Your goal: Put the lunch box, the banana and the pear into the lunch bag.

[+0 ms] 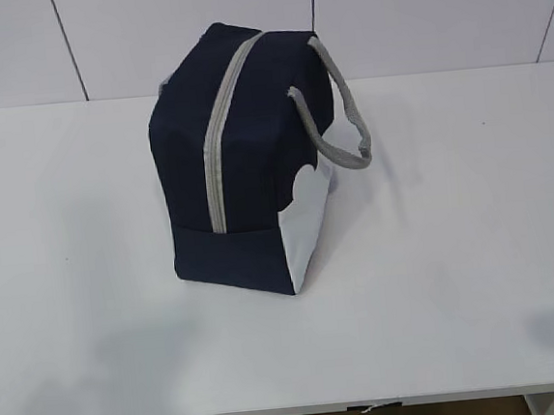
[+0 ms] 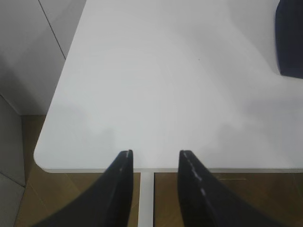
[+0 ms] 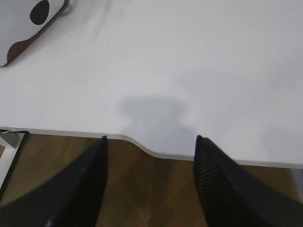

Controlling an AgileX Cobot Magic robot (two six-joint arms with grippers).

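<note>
The lunch bag (image 1: pixel 244 162) stands upright at the middle of the white counter (image 1: pixel 458 279), its grey zipper (image 1: pixel 220 135) closed along the top and near face, so the packing looks finished or not begun. Lunch box, banana and pear are nowhere visible. The left gripper (image 2: pixel 155 163) and right gripper (image 3: pixel 150 146) hang open and empty at the near edge, clear of the bag.

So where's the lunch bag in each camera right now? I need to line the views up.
Exterior view: lunch bag stands zipped at centre, grey zipper facing the camera.
Left wrist view: only a navy corner at the upper right edge.
Right wrist view: only a white panel corner with a dark spot at the upper left.
Shared landmark: the white table with its near edge.
</note>
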